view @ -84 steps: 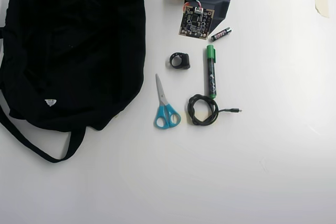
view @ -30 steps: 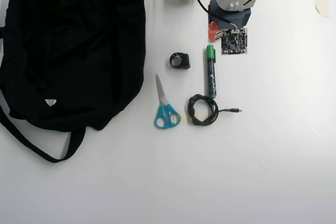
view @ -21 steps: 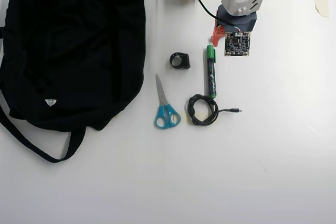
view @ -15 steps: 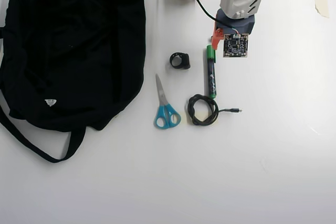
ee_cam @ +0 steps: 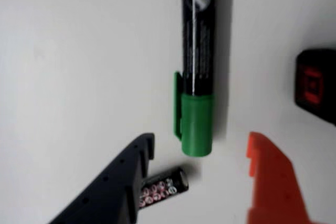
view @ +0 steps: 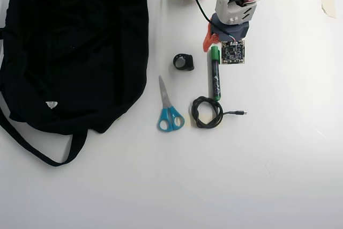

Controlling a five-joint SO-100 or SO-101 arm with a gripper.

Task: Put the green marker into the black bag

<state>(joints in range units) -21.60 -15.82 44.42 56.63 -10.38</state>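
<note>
The green marker lies on the white table, its green cap pointing at my gripper. In the overhead view the marker lies lengthwise below the arm. My gripper is open, with the dark blue finger to the left of the cap end and the orange finger to its right; neither touches it. From overhead the gripper hovers over the marker's capped end. The black bag lies far left, with its strap trailing below.
A small black battery lies under the blue finger. A black object with a red face sits right of the marker in the wrist view, left of it from overhead. Also in view: circuit board, blue scissors, coiled cable.
</note>
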